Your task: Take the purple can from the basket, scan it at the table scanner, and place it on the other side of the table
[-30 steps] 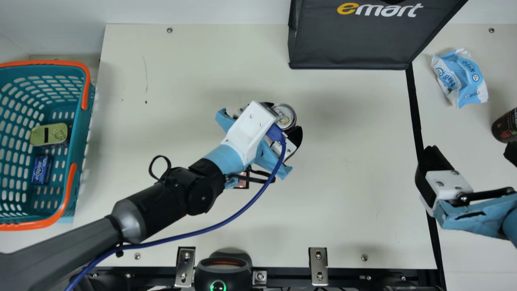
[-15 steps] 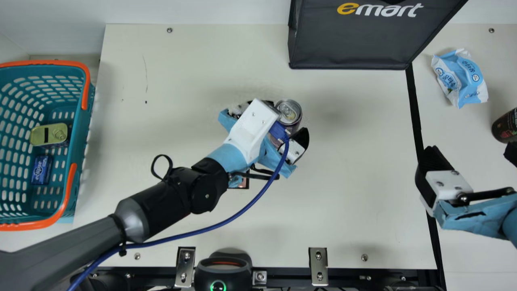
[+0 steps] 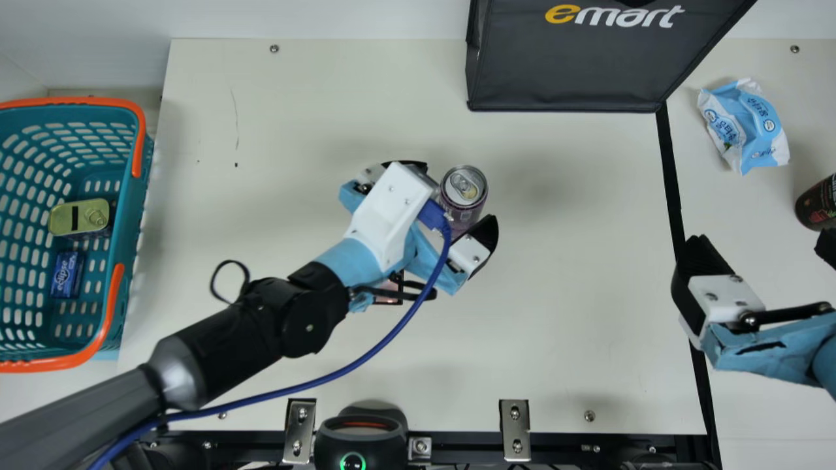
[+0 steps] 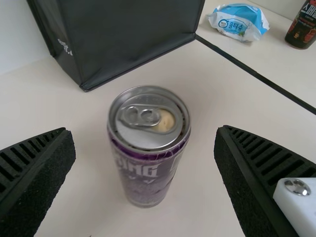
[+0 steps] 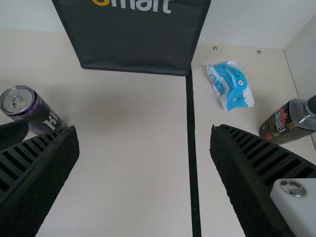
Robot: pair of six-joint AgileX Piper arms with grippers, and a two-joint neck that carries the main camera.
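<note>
We see the left end effector (image 4: 144, 130) apart beside the upright purple can (image 3: 464, 186), the right end effector (image 5: 143, 129) also apart but far off to the right; our sweeping sideways could topple the can.

Smooth cream counter (image 3: 555, 313) spreading wide; flat black strip (image 3: 673, 189) running down its right part in main view. Fine dark scratch (image 3: 236, 117) marking the left part. Plain whitish back wall (image 3: 326, 19) rising behind; pale flat side wall (image 5: 303, 64) meeting it at a corner, right wrist view. Silvery metal brackets (image 3: 516, 427) sitting over a black rail (image 3: 470, 440) along the near edge. Diffuse light casting soft shadows.
</note>
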